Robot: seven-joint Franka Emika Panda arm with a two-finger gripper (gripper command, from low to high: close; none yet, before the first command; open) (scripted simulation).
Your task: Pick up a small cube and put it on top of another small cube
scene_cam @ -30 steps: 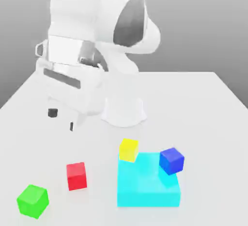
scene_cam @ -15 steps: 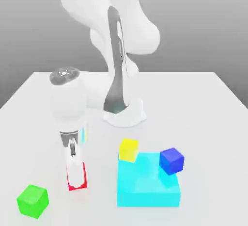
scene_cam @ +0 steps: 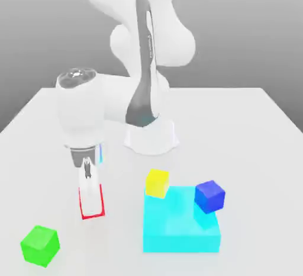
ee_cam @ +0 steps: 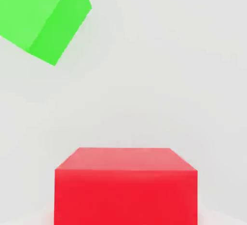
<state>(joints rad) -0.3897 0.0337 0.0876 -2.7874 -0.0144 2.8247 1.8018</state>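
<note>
The white arm rises from its round base [scene_cam: 151,137] at the back of the pale desk [scene_cam: 248,127], folds over high up and comes down again toward the exterior view's left, ending in a thick wrist that points straight down. Below the wrist the hand [scene_cam: 92,201] hangs vertical, its pale fingers [scene_cam: 91,195] reaching down over the red cube [scene_cam: 93,214], of which a thin red outline shows at the sides and lower edge around them. The fingers are clamped together on the red cube, which is a little above the desk in the front left part of the exterior view. In the hand view the red cube fills the near foreground, its top face and one side face square to the camera, with the green cube [ee_cam: 43,14] farther off and turned at an angle. In the exterior view the green cube stands apart from the hand, nearer the front left corner. To the exterior view's right lies a large flat cyan block [scene_cam: 180,224]; a yellow cube [scene_cam: 157,182] stands at its back left corner, and a blue cube [scene_cam: 210,195] rests tilted on its top.
</note>
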